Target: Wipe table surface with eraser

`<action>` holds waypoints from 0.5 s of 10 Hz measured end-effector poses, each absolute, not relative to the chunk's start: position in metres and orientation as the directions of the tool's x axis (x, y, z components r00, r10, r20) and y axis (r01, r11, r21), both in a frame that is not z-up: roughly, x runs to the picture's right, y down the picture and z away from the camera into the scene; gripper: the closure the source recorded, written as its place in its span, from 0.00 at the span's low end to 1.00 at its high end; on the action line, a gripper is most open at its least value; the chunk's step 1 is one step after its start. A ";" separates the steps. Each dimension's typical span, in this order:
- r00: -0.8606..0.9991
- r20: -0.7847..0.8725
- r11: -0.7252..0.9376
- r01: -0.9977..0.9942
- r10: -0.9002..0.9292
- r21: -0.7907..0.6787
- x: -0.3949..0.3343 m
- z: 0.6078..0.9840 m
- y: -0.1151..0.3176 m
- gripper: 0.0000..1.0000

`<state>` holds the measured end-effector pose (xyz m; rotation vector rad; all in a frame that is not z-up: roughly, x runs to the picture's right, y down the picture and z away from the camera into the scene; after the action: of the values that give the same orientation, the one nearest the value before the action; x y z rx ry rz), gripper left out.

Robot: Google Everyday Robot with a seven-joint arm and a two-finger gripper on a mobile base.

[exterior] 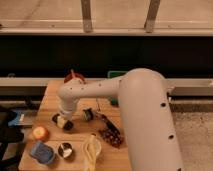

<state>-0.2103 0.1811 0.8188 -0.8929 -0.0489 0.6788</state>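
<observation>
The table surface (52,97) is a light yellowish plank top at the left and centre of the camera view. My white arm reaches across it from the lower right. My gripper (62,121) points down at the table's left middle, shut on the eraser (67,125), a small flat black block. The block sticks out on both sides of the fingers and rests on the wood.
A small dark-and-silver cylinder (88,114) stands just right of the gripper, beside a long dark-handled utensil (108,127). In front lie an orange fruit (40,132), a blue object (41,152), a small cup (65,149) and a pale yellow thing (91,148). A red item (74,77) and a green bin (115,76) sit at the back.
</observation>
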 end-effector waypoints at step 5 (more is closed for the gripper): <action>0.783 -0.231 0.460 -0.547 0.578 -0.700 -0.207 0.839 0.144 1.00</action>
<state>-0.2068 0.1439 0.8394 -0.8458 -0.0409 0.6923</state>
